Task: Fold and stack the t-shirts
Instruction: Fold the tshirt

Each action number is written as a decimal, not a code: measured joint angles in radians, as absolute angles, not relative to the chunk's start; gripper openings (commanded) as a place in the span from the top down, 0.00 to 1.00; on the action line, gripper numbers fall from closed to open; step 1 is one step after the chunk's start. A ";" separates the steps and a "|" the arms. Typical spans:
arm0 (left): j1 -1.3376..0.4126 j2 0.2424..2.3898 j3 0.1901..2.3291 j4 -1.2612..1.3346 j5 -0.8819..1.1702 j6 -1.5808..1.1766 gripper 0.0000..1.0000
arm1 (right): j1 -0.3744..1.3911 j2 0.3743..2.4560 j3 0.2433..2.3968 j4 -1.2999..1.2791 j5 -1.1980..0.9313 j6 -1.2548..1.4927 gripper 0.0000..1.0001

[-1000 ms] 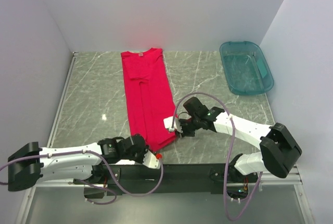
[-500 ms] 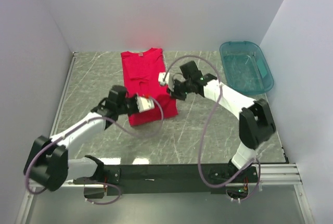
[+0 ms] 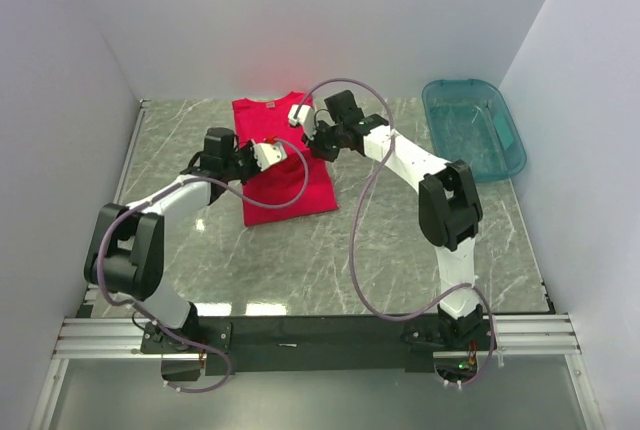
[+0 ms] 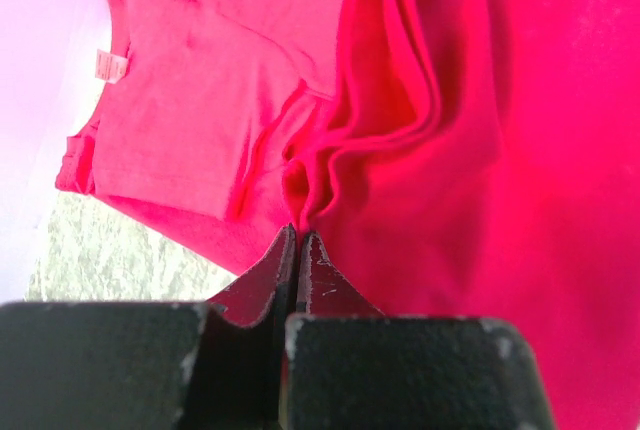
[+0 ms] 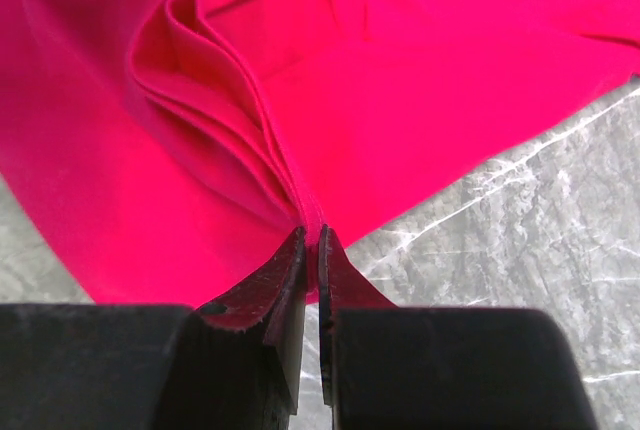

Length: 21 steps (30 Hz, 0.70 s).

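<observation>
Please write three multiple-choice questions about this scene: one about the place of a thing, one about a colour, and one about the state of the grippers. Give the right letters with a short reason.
1. Where is the bin?
A. At the far right of the table
B. On top of the t-shirt
C. At the near left edge

2. What colour is the t-shirt?
A. Blue
B. Red
C. White

3. In what state are the left gripper and the right gripper?
A. Both open above bare marble
B. Both shut on the t-shirt
C. One is holding the bin

Answers:
1 A: the top view shows the bin by the far right wall, apart from the shirt.
2 B: the cloth is red in every view.
3 B: each wrist view shows closed jaws pinching a fold of red cloth.
</observation>
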<state>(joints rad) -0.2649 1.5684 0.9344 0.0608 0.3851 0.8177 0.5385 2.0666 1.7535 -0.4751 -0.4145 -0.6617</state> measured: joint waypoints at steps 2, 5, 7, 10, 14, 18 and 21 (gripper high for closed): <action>-0.264 1.602 0.954 0.074 0.377 0.817 1.00 | 0.538 2.088 1.770 -0.474 -0.402 -0.653 1.00; -0.260 1.636 0.970 0.092 0.367 0.817 1.00 | 0.538 2.109 1.782 -0.471 -0.385 -0.643 1.00; -0.257 1.653 0.979 0.097 0.360 0.817 1.00 | 0.538 2.117 1.786 -0.468 -0.377 -0.639 1.00; -0.254 1.671 0.996 0.103 0.353 0.815 1.00 | 0.538 2.134 1.804 -0.465 -0.360 -0.631 1.00; -0.253 1.697 1.024 0.119 0.340 0.808 1.00 | 0.538 2.143 1.816 -0.459 -0.337 -0.618 1.00; -0.252 1.715 1.029 0.131 0.331 0.802 1.00 | 0.538 2.151 1.833 -0.457 -0.325 -0.608 1.00; -0.249 1.726 1.029 0.133 0.321 0.798 1.00 | 0.538 2.161 1.859 -0.457 -0.321 -0.599 1.00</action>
